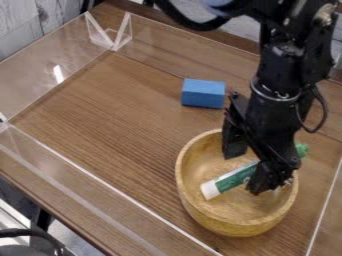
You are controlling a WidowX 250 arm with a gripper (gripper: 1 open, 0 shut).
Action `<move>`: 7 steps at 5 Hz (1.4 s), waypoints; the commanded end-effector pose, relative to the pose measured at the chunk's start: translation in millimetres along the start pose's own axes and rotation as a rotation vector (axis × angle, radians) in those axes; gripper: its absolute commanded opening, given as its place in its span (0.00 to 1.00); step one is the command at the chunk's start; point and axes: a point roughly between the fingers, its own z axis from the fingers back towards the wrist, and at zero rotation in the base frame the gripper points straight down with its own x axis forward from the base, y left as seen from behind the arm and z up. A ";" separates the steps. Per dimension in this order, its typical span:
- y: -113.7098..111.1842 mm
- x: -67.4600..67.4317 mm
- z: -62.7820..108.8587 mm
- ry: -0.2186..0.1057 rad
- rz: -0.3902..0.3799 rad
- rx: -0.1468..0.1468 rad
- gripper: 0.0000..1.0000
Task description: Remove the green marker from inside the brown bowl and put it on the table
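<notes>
The brown bowl [203, 198] sits at the lower right of the table [107, 110]. Inside it lies the green marker [230, 181], green barrel with white lettering, its green cap end near the far right rim and partly hidden by the arm. My gripper [261, 165] points straight down and hangs open just inside the bowl, its black fingers [278, 176] straddling the middle of the marker. Nothing is held.
A small blue block [203, 93] lies on the table just beyond the bowl. Low clear acrylic walls [54, 160] border the tabletop; a clear triangular stand [110, 30] is at the far left corner.
</notes>
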 end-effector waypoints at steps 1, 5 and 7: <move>-2.5 7.0 7.1 -0.070 -0.033 0.012 1.00; -3.3 14.8 -7.7 -0.150 -0.054 0.028 1.00; -1.3 19.1 -8.8 -0.188 -0.054 0.035 1.00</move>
